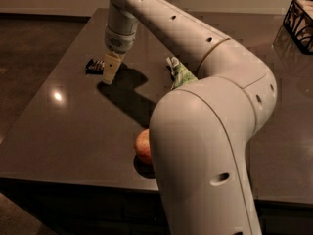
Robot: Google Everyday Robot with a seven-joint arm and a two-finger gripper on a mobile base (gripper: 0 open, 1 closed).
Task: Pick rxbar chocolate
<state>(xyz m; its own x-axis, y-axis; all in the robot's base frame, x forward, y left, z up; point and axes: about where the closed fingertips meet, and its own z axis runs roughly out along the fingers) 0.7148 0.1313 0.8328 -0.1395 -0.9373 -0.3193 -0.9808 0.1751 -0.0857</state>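
The rxbar chocolate (pixel 95 65) lies flat on the far left part of the dark table (pixel 58 131). The gripper (pixel 111 68) hangs just right of it, pointing down (how wide it stands cannot be told). Farther right lies a green chip bag (pixel 180 73); nearer, an apple (pixel 142 148) shows partly behind the arm (pixel 205 131).

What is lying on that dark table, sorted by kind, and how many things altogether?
Snack bars: 1, the rxbar chocolate
Chip bags: 1, the green chip bag
Fruit: 1, the apple, partly hidden
Baskets: 1, the wire basket
Total: 4
The gripper hangs beside the rxbar chocolate.
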